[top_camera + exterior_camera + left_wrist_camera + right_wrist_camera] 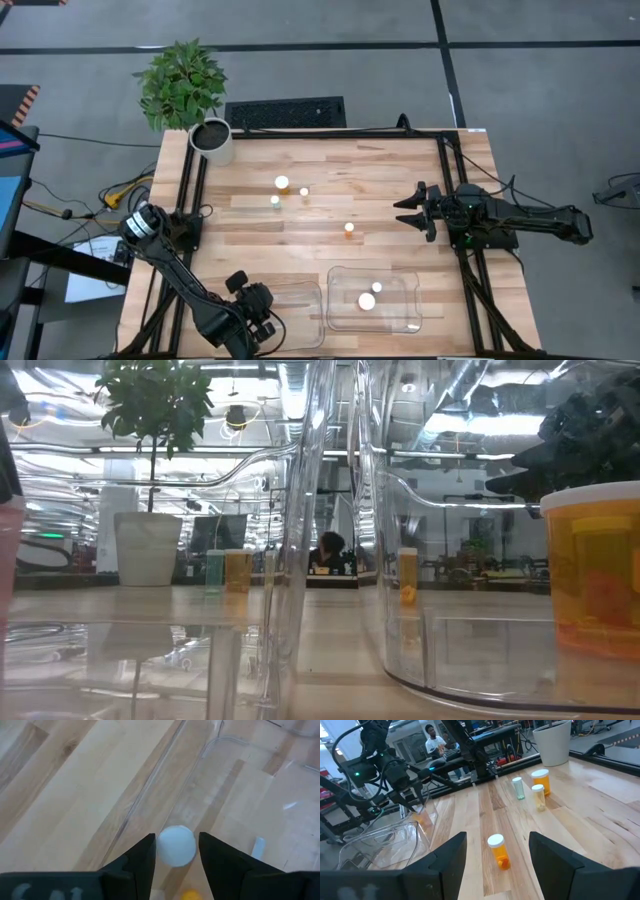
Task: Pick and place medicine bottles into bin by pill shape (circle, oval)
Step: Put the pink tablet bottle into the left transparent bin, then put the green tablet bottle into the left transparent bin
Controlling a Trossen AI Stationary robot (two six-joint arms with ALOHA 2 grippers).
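— Where the pale wood table (330,215) meets the grey floor, what stands?
— A white plant pot (212,140) at the far left corner, a leafy plant in it.
— And the bottles?
— Four stand loose mid-table: a big white-capped one (282,183), two small ones (304,193) (275,201), and an orange one (349,228) nearer the right gripper (412,211), whose fingers are spread wide, holding nothing. Two more sit in the right clear bin (372,298).
— The left arm?
— Its gripper (176,856) hangs over the left clear bin (296,315), fingers closed around a white-capped bottle (176,845).
— Anyone about?
— A person (436,741) sits beyond the table, among desks and cables.
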